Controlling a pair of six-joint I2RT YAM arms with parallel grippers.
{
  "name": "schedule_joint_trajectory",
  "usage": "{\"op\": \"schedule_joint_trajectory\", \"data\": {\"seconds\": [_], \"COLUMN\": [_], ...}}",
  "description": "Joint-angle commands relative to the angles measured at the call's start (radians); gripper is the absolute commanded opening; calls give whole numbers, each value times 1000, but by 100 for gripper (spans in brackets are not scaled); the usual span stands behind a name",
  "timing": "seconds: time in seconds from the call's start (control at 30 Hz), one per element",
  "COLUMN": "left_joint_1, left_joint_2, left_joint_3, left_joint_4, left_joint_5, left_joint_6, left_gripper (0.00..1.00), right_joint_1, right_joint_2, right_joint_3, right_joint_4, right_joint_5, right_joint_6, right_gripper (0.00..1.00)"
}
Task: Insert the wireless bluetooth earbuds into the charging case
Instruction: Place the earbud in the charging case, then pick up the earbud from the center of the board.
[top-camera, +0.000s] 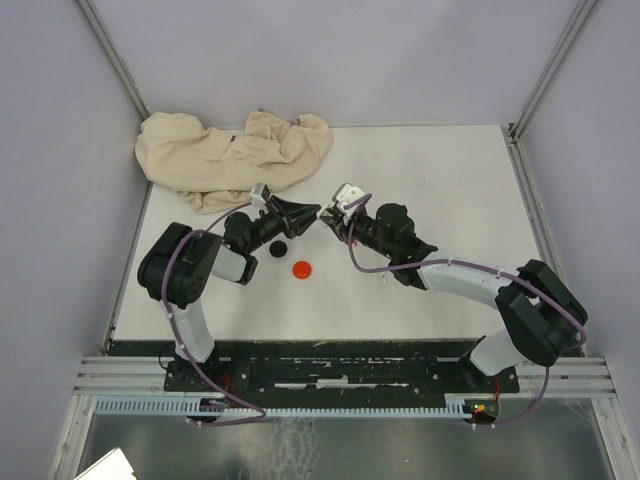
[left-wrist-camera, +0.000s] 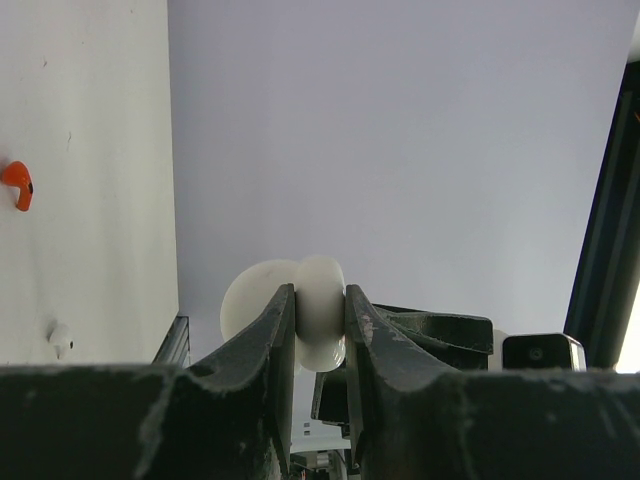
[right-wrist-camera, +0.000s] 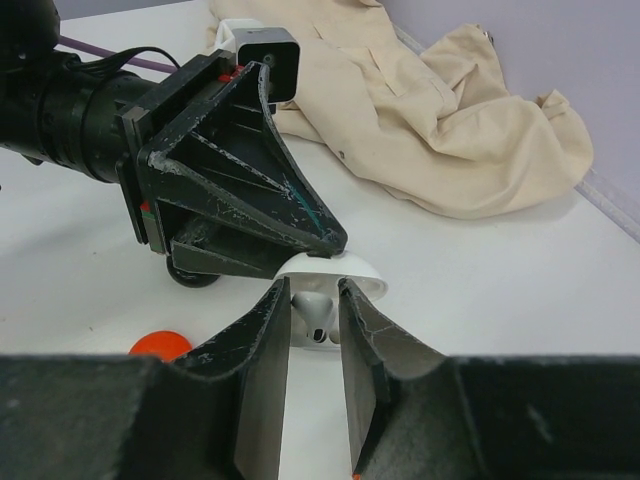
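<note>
My left gripper (top-camera: 313, 213) (left-wrist-camera: 319, 293) is shut on an open white charging case (left-wrist-camera: 318, 278), held off the table with its round lid to one side. In the right wrist view the case (right-wrist-camera: 352, 269) sits at the left gripper's tips. My right gripper (top-camera: 331, 213) (right-wrist-camera: 312, 288) faces it and is open around a white earbud (right-wrist-camera: 316, 306), right at the case's opening. A red earbud (left-wrist-camera: 18, 186) and a white earbud (left-wrist-camera: 60, 338) lie on the table in the left wrist view. The other earbuds are out of view.
A red disc (top-camera: 302, 269) (right-wrist-camera: 160, 346) and a black disc (top-camera: 279, 247) (right-wrist-camera: 190, 276) lie on the table under the left gripper. A crumpled beige cloth (top-camera: 230, 150) (right-wrist-camera: 450, 130) covers the far left of the table.
</note>
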Motion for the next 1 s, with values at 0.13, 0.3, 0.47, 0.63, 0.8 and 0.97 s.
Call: {"op": "schedule_joint_trajectory", "data": {"seconds": [0.13,0.3,0.47,0.63,0.8,0.97], "left_joint_1": [-4,-4,-4,1,11,15], "left_joint_2": [23,39,46,39,30,16], "left_joint_3": [34,35,35,35,27,23], "left_joint_4": [54,55,63,59,48,29], "left_joint_5": [-7,-9,-8,-4,3,18], "left_joint_6": [-19,-16,-19,-14,11,38], "left_gripper": [3,3,3,3,3,3], "right_joint_1": [5,6,5,-19,-103,-132], "right_joint_2": [-54,-132,-183,-121,-37,-12], "right_joint_3": [8,29,88,344,438,408], "right_joint_4": [86,38,-144,-706,-1035,-1167], "right_joint_5": [-4,97,183,477,446,393], "right_joint_6": [60,86,92,247,347,368], "right_gripper": [36,40,43,48,49,51]}}
